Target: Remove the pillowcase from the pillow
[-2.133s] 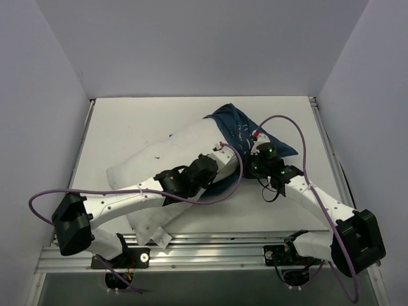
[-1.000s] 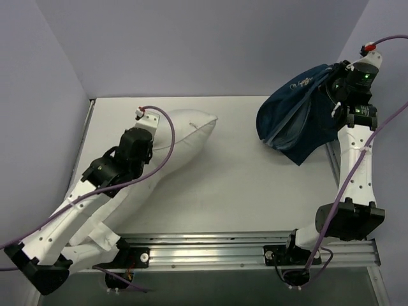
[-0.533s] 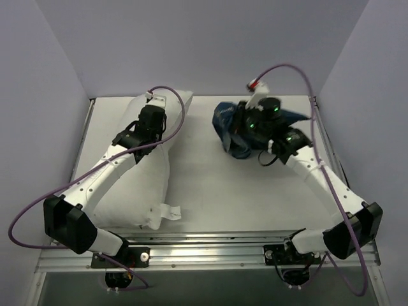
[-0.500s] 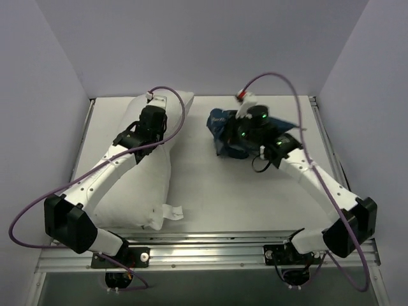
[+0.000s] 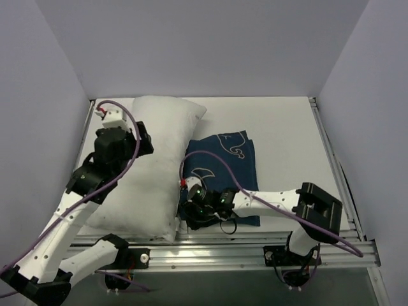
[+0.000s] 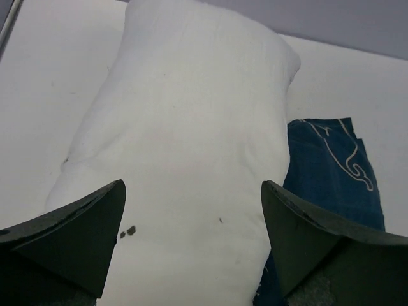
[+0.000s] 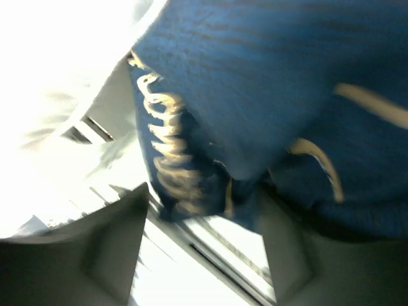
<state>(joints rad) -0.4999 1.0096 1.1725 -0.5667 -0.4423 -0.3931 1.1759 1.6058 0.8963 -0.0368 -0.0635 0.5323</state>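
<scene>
Pillowcase (image 5: pixel 223 167) off pillow (image 5: pixel 153 159), flat beside it; L gripper (image 6: pixel 192 191) spread, R gripper (image 7: pixel 203 213) parted.

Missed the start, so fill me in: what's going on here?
A robot is taking a cover off a pillow. The navy pillowcase is already off the white pillow and lies flat on the table beside it. The left hand hangs open over the pillow, holding nothing. The right hand sits low at the pillowcase's near edge, jaws parted.
</scene>
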